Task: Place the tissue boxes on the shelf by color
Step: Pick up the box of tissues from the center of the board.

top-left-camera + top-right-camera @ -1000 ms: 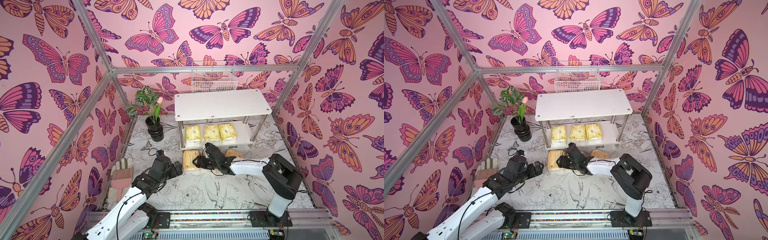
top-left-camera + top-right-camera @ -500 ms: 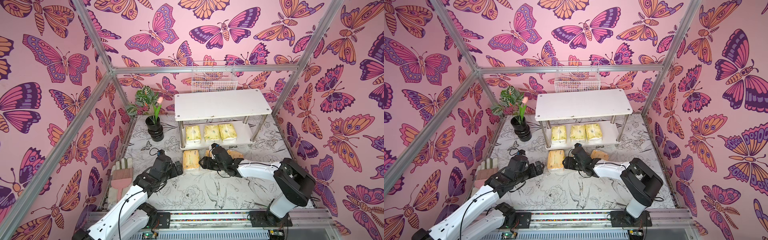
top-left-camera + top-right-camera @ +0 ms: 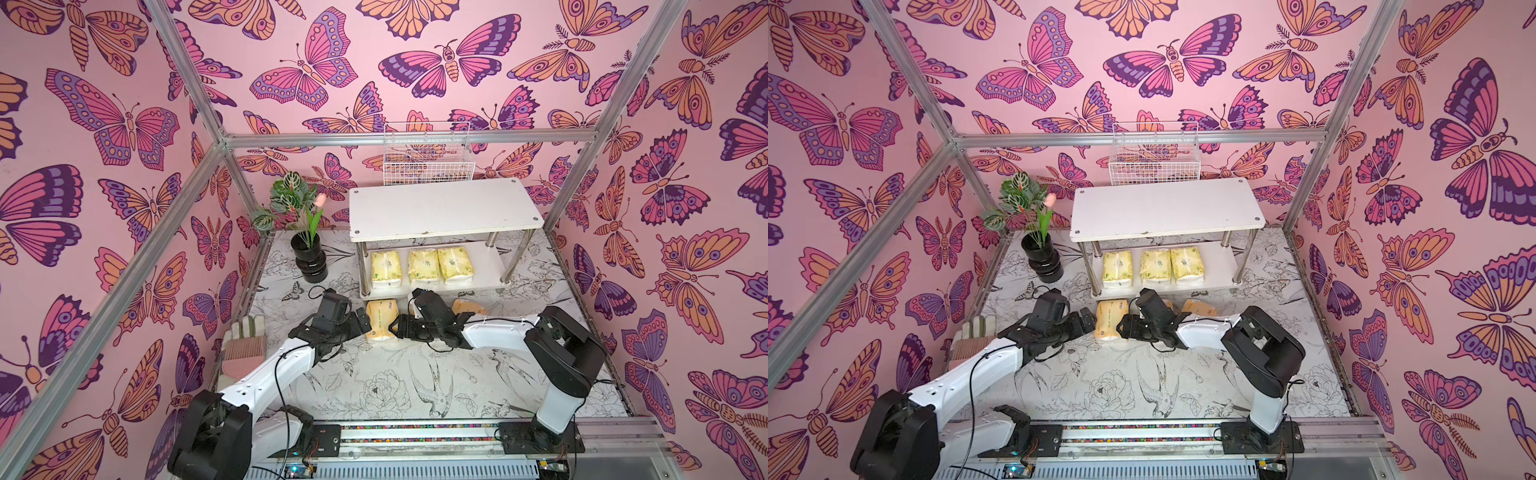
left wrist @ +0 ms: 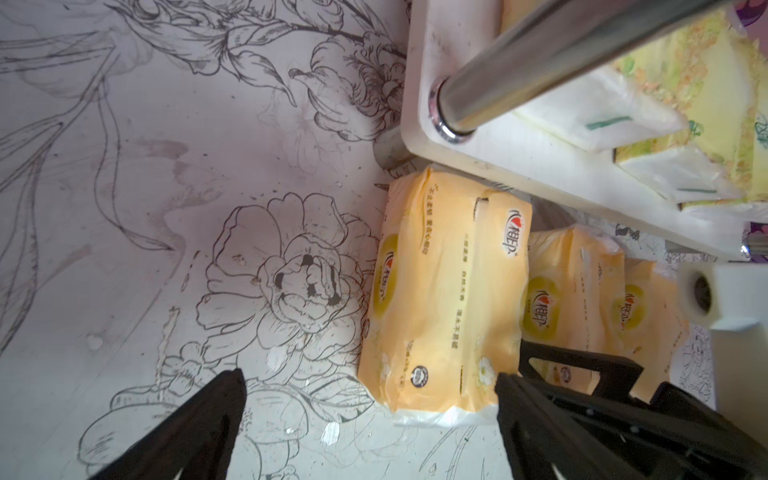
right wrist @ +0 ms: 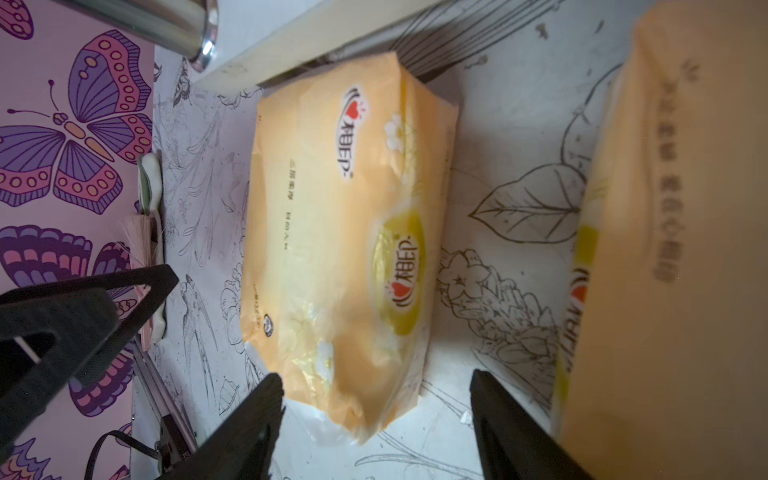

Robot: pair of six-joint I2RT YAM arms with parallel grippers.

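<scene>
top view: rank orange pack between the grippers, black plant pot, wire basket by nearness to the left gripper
1. orange pack, at its fingertips
2. black plant pot, farther back
3. wire basket, hung at the very back

Three pale packs (image 3: 1155,266) sit on the shelf's (image 3: 1167,210) lower tier.
</scene>
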